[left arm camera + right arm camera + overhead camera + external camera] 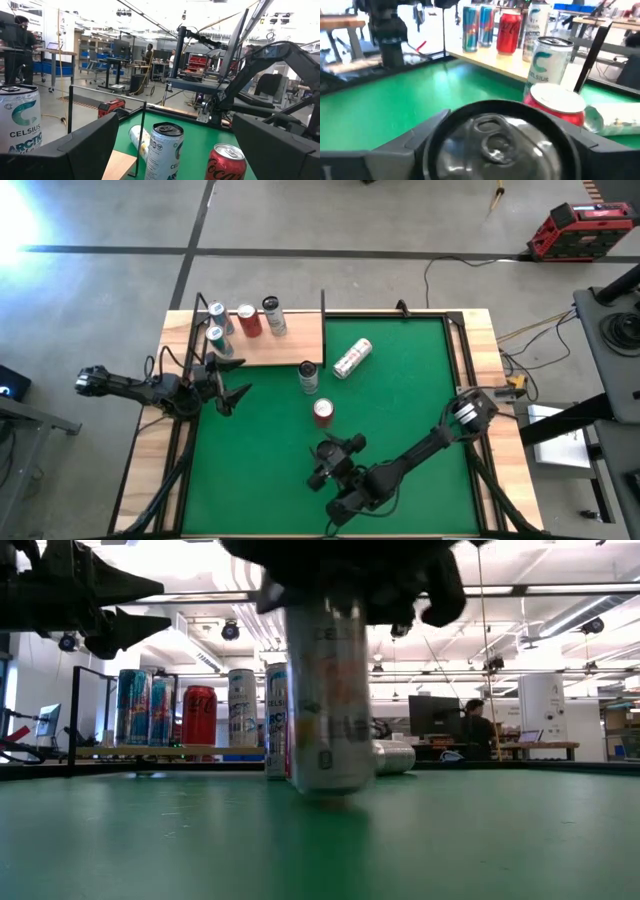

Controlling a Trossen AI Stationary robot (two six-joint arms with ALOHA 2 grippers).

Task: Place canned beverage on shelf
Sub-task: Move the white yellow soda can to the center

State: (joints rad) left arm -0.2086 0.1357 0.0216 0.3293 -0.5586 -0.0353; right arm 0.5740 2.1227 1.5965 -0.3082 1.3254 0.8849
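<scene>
A silver canned beverage (330,700) is held upright just above the green mat (400,400) near the table's front edge; its top (492,140) shows in the right wrist view. My right gripper (328,465) is closed on it, one finger on each side of the can's top. The can's dark top shows between the fingers in the high view. The shelf (270,352), a light-wood board, lies at the mat's far left and bears several upright cans (247,320). My left gripper (238,380) waits open just in front of the shelf, at the table's left. My right gripper's fingers (420,145) stand on either side of the can's upper rim (470,112), reaching in nearly level from the table's near side. They hold it. The can is upright with its base a little off the mat (330,798).
Between the gripper and the shelf stand a red can (323,412) and a white can (308,375); another can (352,358) lies on its side farther back. Thin black rods (323,305) rise at the shelf's edges. The mat's far right corner is bare.
</scene>
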